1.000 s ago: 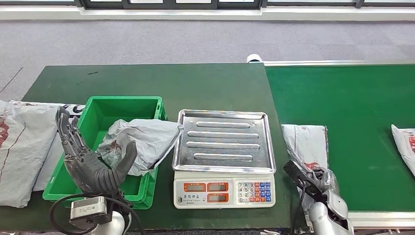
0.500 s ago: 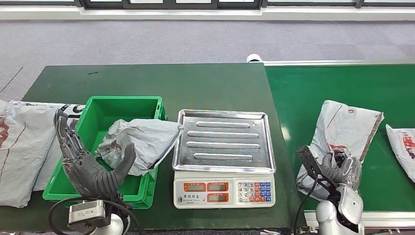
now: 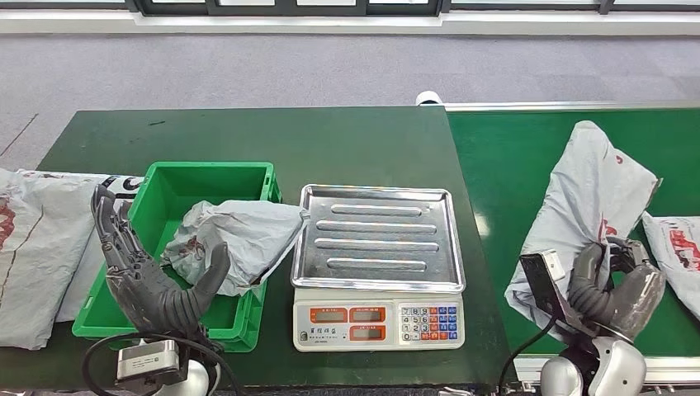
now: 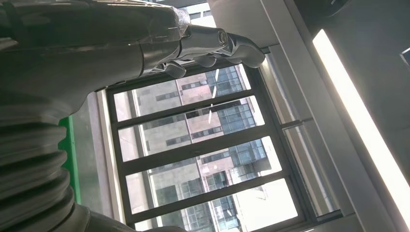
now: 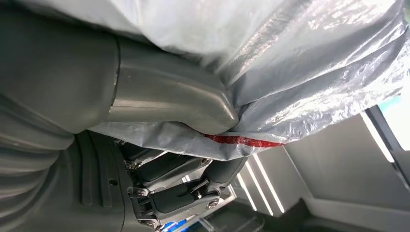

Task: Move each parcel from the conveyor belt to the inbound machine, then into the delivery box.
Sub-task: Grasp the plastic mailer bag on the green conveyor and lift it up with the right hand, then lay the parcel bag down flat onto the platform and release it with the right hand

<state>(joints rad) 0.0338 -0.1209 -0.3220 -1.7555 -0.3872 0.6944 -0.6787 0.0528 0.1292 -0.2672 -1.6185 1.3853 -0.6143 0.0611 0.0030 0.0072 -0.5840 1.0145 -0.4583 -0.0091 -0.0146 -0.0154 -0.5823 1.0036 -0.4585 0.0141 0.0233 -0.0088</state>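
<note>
Gripping the lower end of a grey parcel [image 3: 590,210], the right hand [image 3: 615,289] has its fingers and thumb closed on the plastic, as the right wrist view confirms: the thumb [image 5: 169,96] presses into the crinkled film just above a red stripe. The parcel stands lifted and tilted above the conveyor belt [image 3: 528,157], near that belt's front edge, its upper end leaning away from the robot.

To do this step well, I judge the hold should stay firm, since the bag is slack and could slide through the fingers. It should be carried over the gap and laid flat on the steel tray of the scale [image 3: 378,239], which sits at the counter's front edge beside the belt, keeping the trailing end from dragging across the keypad.

The left hand [image 3: 153,276] holds nothing, fingers spread, hovering at the front-left corner of the green box [image 3: 206,177], where another parcel [image 3: 239,239] lies draped over the right wall. A further parcel [image 3: 673,247] rests at the belt's right edge.
</note>
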